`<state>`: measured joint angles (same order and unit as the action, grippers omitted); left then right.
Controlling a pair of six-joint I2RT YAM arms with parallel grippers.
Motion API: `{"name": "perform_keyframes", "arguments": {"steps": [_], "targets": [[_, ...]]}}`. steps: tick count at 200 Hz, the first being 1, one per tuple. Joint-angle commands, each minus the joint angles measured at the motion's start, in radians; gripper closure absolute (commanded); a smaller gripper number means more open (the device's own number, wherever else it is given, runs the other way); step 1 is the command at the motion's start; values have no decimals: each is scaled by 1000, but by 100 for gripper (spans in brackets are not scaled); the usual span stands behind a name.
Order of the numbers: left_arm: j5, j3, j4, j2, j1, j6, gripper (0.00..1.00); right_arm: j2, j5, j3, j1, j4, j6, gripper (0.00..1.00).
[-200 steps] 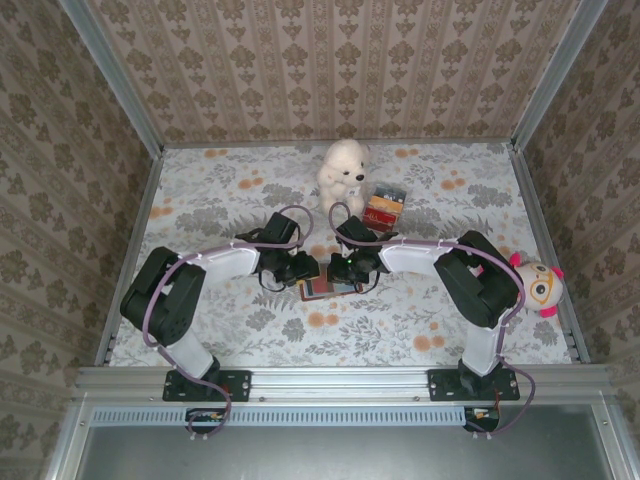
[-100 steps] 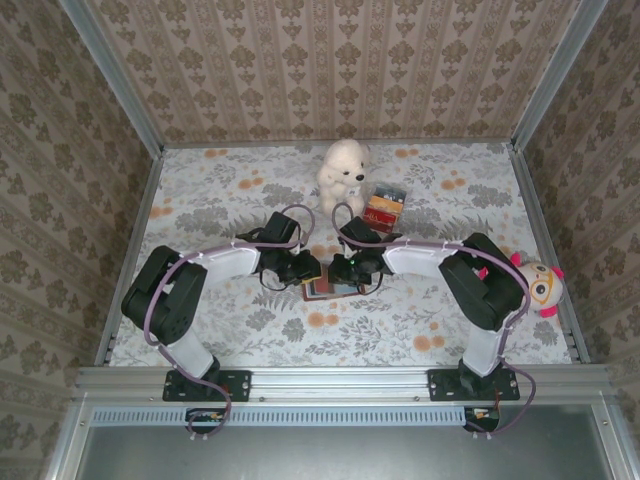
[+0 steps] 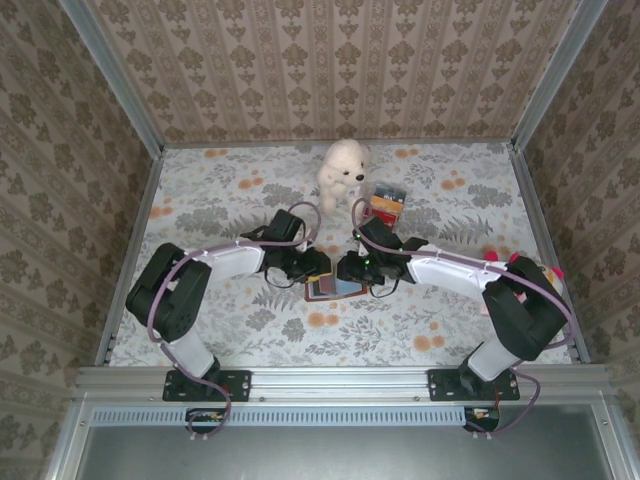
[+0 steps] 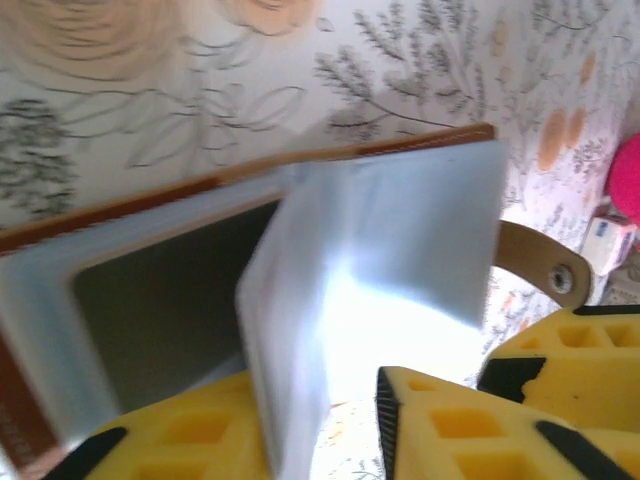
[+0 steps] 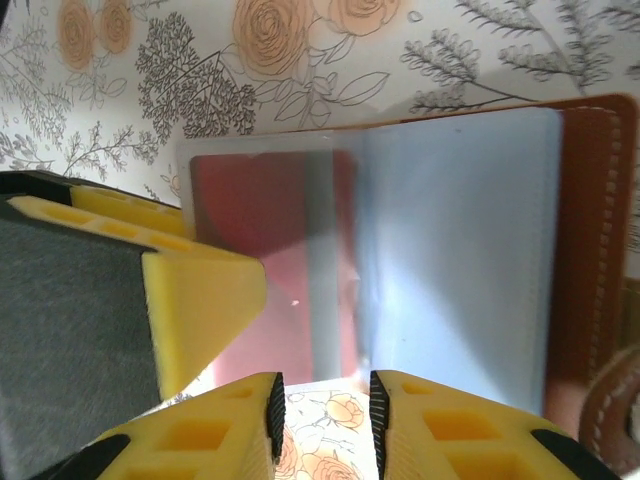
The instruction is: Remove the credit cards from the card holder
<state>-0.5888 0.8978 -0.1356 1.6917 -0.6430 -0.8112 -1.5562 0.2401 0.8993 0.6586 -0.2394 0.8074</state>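
Observation:
The card holder (image 3: 334,289) lies open on the floral table between both grippers, brown leather with light-blue lining (image 5: 460,250). A red credit card (image 5: 255,240) sits in a clear pocket on its left half. My left gripper (image 3: 314,267) is open at the holder's left edge; a pale pocket leaf (image 4: 300,300) stands upright between its fingers, leaning on the left finger (image 4: 170,440). My right gripper (image 5: 320,410) is open just off the holder's near edge, with bare table between its fingers. The left gripper's finger (image 5: 200,300) rests over the red card's corner. The strap with a snap (image 4: 540,265) sticks out sideways.
A white teddy bear (image 3: 342,170) sits at the back centre. A clear box with red, orange and black stripes (image 3: 385,205) lies beside it. A doll with pink trim (image 3: 548,272) is at the right, partly behind the right arm. Patterned walls enclose the table.
The right arm's elbow swung out to the right and lower, and its gripper now reaches the holder from the right. The left gripper edged right. The holder shifted slightly.

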Motion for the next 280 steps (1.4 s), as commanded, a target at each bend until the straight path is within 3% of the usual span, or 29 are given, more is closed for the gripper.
{"name": "perform_keyframes", "arguments": {"steps": [1,47,97,144,197,248,280], "targets": [[-33,51,44,17,-32,-28,61,66,-65,-32,-12,-32,24,69],[-36,120,81,86,-83,-64,54,251,-320,-115,-23,-129,30,69],[-33,142,95,120,-96,-65,52,340,-291,-162,-39,-120,6,65],[26,88,65,10,-68,-48,52,275,-151,-112,-34,-53,-17,70],[189,44,-84,-61,-56,-16,56,105,-149,-9,27,-42,10,82],[168,32,-37,-15,-55,-52,74,-49,-196,95,47,-130,37,88],[119,17,55,22,-51,-90,76,-102,-180,91,14,-117,67,89]]}}
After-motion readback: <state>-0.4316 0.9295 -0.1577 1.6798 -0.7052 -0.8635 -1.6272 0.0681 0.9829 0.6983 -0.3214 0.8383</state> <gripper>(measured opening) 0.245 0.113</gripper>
